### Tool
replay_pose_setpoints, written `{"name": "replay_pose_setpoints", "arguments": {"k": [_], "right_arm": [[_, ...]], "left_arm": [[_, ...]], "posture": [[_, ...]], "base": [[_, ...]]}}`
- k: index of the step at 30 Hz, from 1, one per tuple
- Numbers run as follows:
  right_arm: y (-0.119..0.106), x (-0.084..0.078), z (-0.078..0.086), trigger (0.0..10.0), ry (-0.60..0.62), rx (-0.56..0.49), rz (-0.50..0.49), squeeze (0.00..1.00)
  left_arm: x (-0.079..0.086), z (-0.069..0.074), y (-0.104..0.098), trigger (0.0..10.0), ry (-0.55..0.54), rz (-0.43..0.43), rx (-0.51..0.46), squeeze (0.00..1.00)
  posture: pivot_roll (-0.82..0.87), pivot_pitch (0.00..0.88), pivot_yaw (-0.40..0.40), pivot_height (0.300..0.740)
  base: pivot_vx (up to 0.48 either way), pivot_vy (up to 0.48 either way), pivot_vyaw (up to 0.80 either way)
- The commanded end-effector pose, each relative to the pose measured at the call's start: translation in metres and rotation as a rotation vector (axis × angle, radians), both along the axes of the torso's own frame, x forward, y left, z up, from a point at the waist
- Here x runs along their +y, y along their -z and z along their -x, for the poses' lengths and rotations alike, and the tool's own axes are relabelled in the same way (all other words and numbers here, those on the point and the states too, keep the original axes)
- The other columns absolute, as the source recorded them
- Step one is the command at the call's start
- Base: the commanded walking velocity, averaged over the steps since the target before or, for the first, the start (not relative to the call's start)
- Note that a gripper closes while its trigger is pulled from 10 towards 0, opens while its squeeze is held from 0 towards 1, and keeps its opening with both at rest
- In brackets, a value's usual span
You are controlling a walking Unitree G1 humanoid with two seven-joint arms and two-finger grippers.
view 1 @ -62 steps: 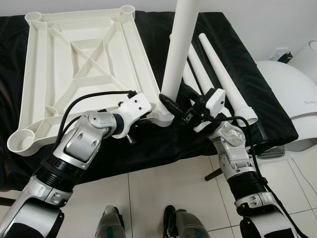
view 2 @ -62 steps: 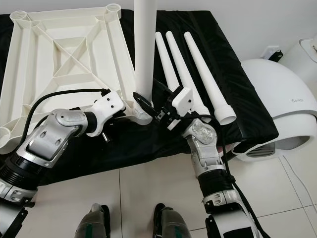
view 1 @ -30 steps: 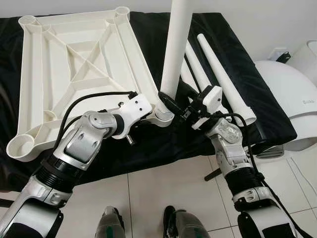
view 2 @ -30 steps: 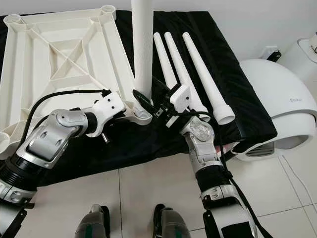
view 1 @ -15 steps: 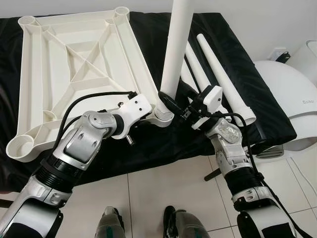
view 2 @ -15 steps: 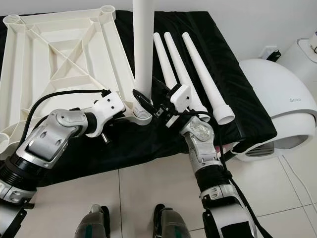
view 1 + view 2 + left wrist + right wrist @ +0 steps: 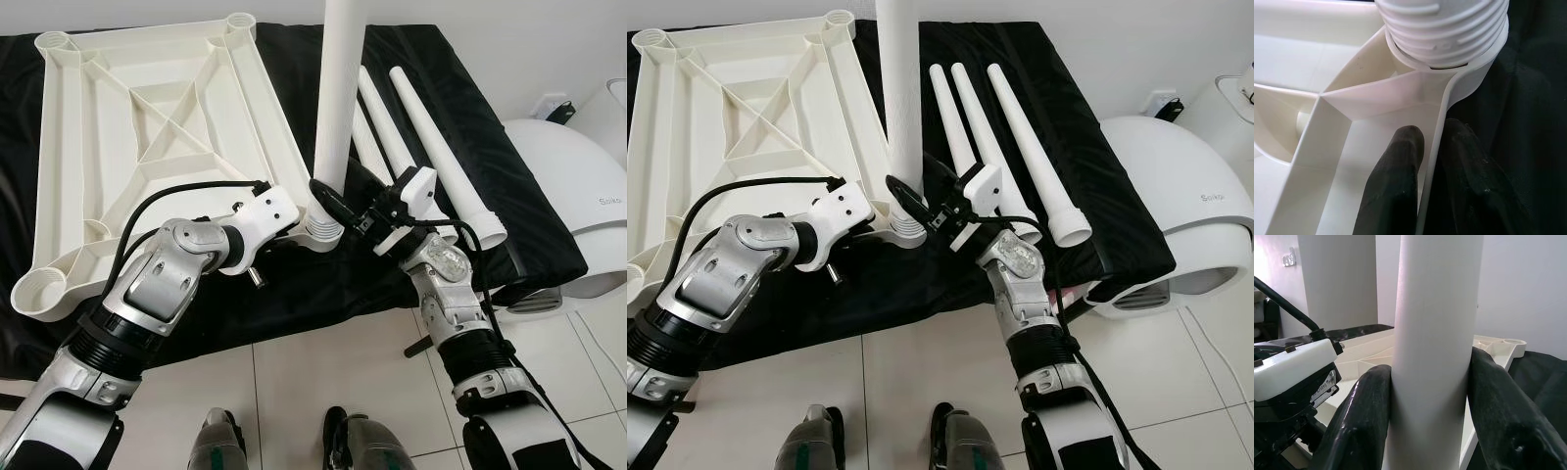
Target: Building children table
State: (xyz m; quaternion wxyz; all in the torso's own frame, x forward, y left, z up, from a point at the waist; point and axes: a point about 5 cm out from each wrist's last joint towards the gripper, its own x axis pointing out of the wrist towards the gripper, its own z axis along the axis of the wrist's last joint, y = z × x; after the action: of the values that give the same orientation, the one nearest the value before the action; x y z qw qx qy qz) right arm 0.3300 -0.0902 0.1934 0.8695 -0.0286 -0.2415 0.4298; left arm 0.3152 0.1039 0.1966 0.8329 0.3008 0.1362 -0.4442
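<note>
One white ribbed plastic tabletop (image 7: 147,127) lies underside up on a black cloth-covered surface (image 7: 470,137), with four round corner sockets: three stand open and one holds a leg. There are four white tapered plastic legs in all. One upright leg (image 7: 336,98) stands in the socket at the tabletop corner nearest the grippers, and three loose legs (image 7: 1019,127) lie side by side on the cloth just beyond the right gripper, though in the left eye view the inner one is partly hidden behind the upright leg.

The right gripper (image 7: 1432,396) has its two black fingers (image 7: 1364,421) pressed against opposite sides of the upright leg low on its shaft, pinching it a little above the socket. The left gripper (image 7: 1432,166) is nearly closed, its two fingers straddling the thin outer wall of the tabletop just beside that same socket: one finger lies inside the rib pocket, the other outside against the cloth. The leg's threaded end (image 7: 1444,29) sits at the socket mouth, with several threads showing above the rim.

That corner lies close to the cloth's near edge, beyond which is pale tiled floor (image 7: 323,382). To the right gripper's outer side, past the loose legs, the cloth ends near a white domed appliance (image 7: 1176,196). Bare cloth shows between the two grippers and that near edge.
</note>
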Motion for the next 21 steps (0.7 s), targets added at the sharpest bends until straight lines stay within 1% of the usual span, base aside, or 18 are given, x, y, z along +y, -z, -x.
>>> {"name": "replay_pose_setpoints", "arguments": {"k": [1, 2, 5, 7, 10, 15, 17, 19, 21], "right_arm": [[0.049, -0.009, 0.002, 10.0, 0.024, 0.215, 0.1, 0.0], [0.051, -0.011, 0.001, 10.0, 0.03, 0.23, 0.098, 0.0], [0.052, -0.011, 0.002, 10.0, 0.03, 0.223, 0.105, 0.0], [0.054, -0.007, 0.004, 10.0, 0.013, 0.222, 0.106, 0.0], [0.056, -0.002, 0.008, 10.0, -0.016, 0.255, 0.082, 0.0], [0.056, -0.001, 0.011, 10.0, -0.038, 0.252, 0.054, 0.0], [0.053, 0.0, 0.012, 10.0, -0.044, 0.263, -0.008, 0.0], [0.052, -0.001, 0.011, 10.0, -0.042, 0.267, -0.025, 0.0], [0.049, -0.006, 0.008, 10.0, -0.031, 0.321, -0.105, 0.0]], "left_arm": [[-0.001, 0.003, 0.004, 10.0, 0.005, -0.006, 0.015, 0.0], [-0.001, 0.003, 0.004, 10.0, 0.006, -0.006, 0.014, 0.0], [-0.001, 0.003, 0.003, 10.0, 0.006, -0.006, 0.013, 0.0], [-0.001, 0.003, 0.004, 10.0, 0.009, -0.006, 0.013, 0.0], [-0.002, 0.003, 0.003, 10.0, 0.01, -0.004, 0.013, 0.0], [-0.002, 0.003, 0.003, 10.0, 0.008, -0.004, 0.014, 0.0], [-0.002, 0.004, 0.004, 10.0, 0.009, -0.004, 0.014, 0.0], [-0.002, 0.004, 0.004, 10.0, 0.01, -0.004, 0.014, 0.0], [-0.003, 0.004, 0.003, 10.0, 0.011, -0.004, 0.013, 0.0]], "posture": [[0.11, 0.213, -0.059, 0.74], [0.11, 0.213, -0.059, 0.74], [0.11, 0.212, -0.059, 0.74], [0.11, 0.21, -0.059, 0.74], [0.11, 0.21, -0.061, 0.74], [0.11, 0.208, -0.061, 0.74], [0.11, 0.203, -0.059, 0.74], [0.11, 0.203, -0.059, 0.74], [0.11, 0.201, -0.058, 0.74]], "base": [[0.0, 0.0, 0.0], [0.0, 0.0, 0.0], [0.0, 0.0, 0.0], [0.0, 0.0, 0.0], [0.0, 0.0, 0.0], [0.0, 0.0, 0.0], [0.0, 0.0, 0.0], [0.0, 0.0, 0.0], [0.0, 0.0, 0.0]]}}
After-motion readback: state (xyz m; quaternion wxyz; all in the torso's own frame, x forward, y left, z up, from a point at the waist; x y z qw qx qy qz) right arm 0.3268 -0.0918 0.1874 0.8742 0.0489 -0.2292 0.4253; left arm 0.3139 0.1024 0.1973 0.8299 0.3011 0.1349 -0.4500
